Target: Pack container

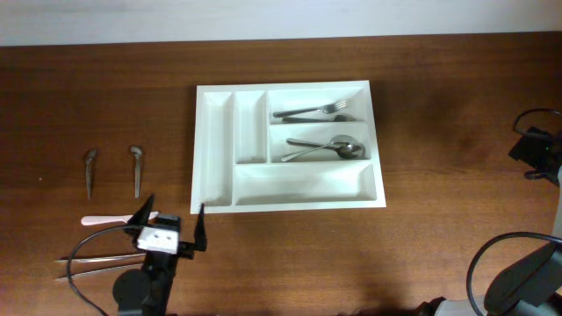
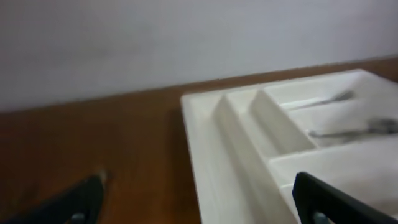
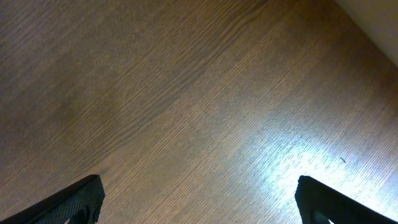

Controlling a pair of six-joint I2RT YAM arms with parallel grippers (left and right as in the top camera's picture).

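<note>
The white cutlery tray (image 1: 215, 149) lies at the table's middle; it also shows in the left wrist view (image 2: 211, 155). Forks (image 1: 312, 111) lie in its top long compartment, spoons (image 1: 329, 149) in the middle one. Two spoons (image 1: 90, 169) (image 1: 136, 167), a pink-handled utensil (image 1: 110, 220) and long metal pieces (image 1: 97, 263) lie on the table at the left. My left gripper (image 1: 171, 224) is open and empty, just off the tray's front left corner; its fingers show in its wrist view (image 2: 199, 202). My right gripper (image 3: 199, 202) is open and empty over bare wood.
The right arm (image 1: 536, 154) sits at the table's far right edge with black cables (image 1: 500, 263) at the front right. A pale wall runs behind the table's back edge (image 2: 124, 43).
</note>
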